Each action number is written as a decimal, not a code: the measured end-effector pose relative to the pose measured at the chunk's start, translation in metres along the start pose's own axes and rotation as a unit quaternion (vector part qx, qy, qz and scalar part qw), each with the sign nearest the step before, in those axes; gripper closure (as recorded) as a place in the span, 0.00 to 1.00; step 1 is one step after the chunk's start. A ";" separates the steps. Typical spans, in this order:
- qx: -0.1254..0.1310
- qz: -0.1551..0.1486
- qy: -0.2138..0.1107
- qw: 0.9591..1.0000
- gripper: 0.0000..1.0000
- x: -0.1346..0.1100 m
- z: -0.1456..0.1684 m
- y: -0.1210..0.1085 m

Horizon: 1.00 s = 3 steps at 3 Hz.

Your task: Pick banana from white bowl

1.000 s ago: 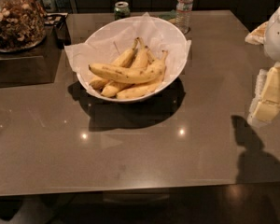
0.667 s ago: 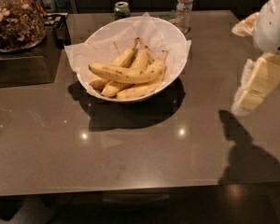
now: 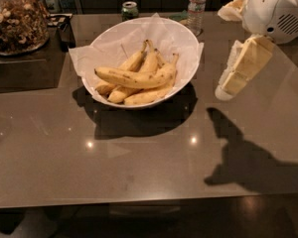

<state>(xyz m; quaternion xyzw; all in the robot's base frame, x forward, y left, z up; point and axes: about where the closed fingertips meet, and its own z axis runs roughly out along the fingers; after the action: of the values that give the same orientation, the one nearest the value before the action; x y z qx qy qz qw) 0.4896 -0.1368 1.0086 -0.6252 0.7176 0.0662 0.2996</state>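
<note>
Yellow banana (image 3: 134,78): topmost in bowl (image 3: 187,36), lying left-right.
end effector (image 3: 241,68): right of bowl, banana leftward; grip open, empty.

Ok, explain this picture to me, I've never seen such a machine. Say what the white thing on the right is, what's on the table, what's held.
One camera looks down on a brown table; where it is mounted is unknown. The white casing at top right is a robot's arm; its cream tool hangs over the table right of the white bowl, apart from it, with nothing seen in it. The paper-lined bowl holds several bananas; the flecked banana lies across the top. Behind stand a jar of nuts, a can and a water bottle.
</note>
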 end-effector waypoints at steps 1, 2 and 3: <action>0.002 0.008 -0.013 1.000 0.00 0.000 0.002 -0.001; -0.007 0.007 -0.080 0.997 0.00 -0.017 0.022 -0.005; -0.033 0.006 -0.148 0.988 0.00 -0.050 0.046 -0.009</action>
<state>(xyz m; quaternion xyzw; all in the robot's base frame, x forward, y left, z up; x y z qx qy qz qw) 0.5160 -0.0744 0.9998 -0.6140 0.6664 0.1832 0.3811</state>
